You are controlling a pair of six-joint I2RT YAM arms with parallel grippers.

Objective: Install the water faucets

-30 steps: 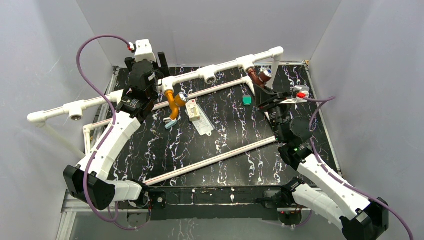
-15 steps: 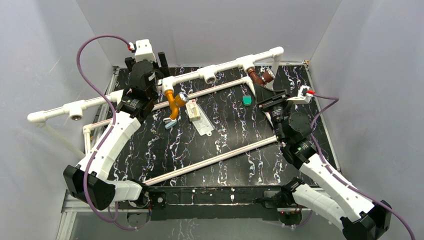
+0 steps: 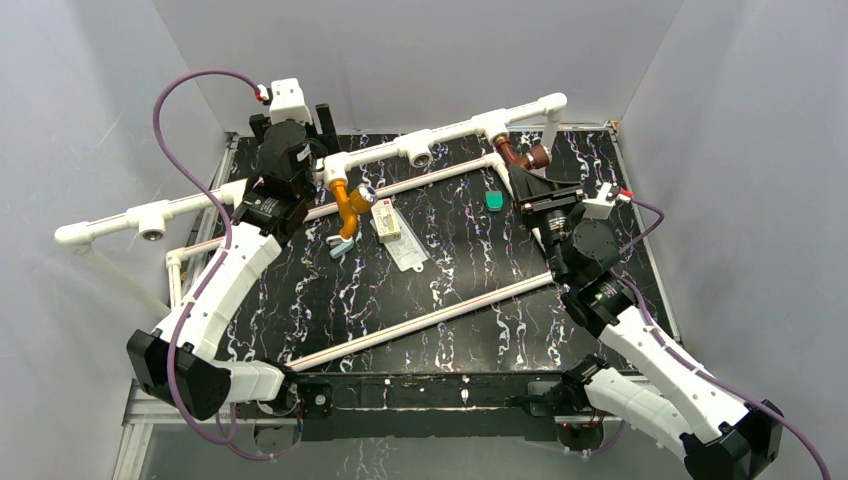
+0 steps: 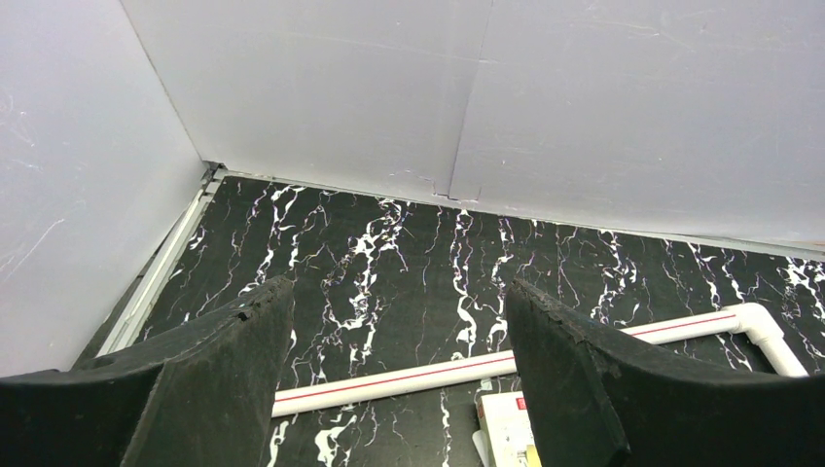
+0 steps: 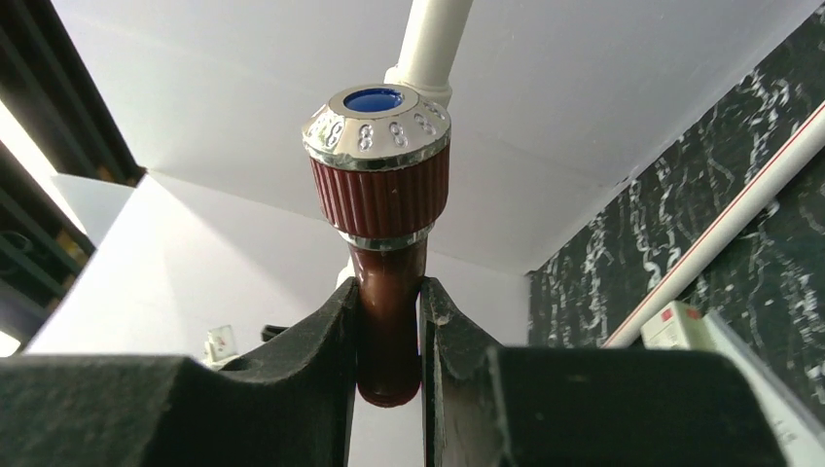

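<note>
The dark reddish-brown faucet (image 3: 518, 156) sits at the right tee of the raised white pipe (image 3: 455, 128), its knob turned to the right. My right gripper (image 3: 527, 184) is shut on its spout. In the right wrist view the brown spout (image 5: 387, 292) is pinched between the fingers of the right gripper (image 5: 389, 304), and the silver-rimmed knob (image 5: 377, 126) stands above. The orange-yellow faucet (image 3: 346, 206) with its silvery knob hangs from the second tee from the left, touched by nothing. My left gripper (image 3: 322, 118) is behind it near the back wall, and in its wrist view the left gripper (image 4: 399, 297) is open with nothing in it.
A small green piece (image 3: 494, 201) lies on the black marbled floor (image 3: 470, 250). A white box (image 3: 386, 222) and a clear bag (image 3: 407, 252) lie mid-table. Thin white pipes (image 3: 420, 320) cross the floor. White walls close in on three sides.
My right wrist has rolled while gripping the brown faucet, and the knob has swung from facing up toward the right. The left arm has not moved.
</note>
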